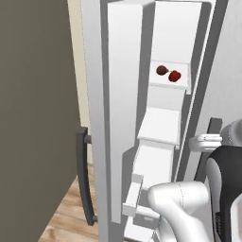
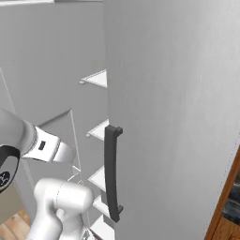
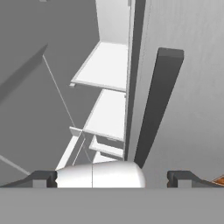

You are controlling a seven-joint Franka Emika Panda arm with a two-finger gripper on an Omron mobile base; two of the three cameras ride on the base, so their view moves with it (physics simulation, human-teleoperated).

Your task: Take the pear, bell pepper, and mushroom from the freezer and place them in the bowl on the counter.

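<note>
The freezer [image 1: 160, 125] stands open, a tall narrow white compartment with shelves [image 3: 107, 65]. On an upper shelf lies the small glossy red bell pepper [image 1: 175, 75]. A dark brown round item [image 1: 161, 70] touches it on the left; it is too small to tell whether it is the mushroom. My gripper [image 3: 113, 177] is open, its dark fingertips [image 3: 43, 177] wide apart with nothing between them. It points forward and down along the freezer's shelves, well below the pepper. The pear, the bowl and the counter are out of view.
The freezer's open door [image 1: 124, 94] swings out to the left, with a dark handle [image 1: 84, 179]. The wider grey fridge door [image 2: 178, 117] is shut at the right, its dark vertical handle [image 2: 111, 173] close to my hand. A brown wooden cabinet [image 2: 229, 206] stands far right.
</note>
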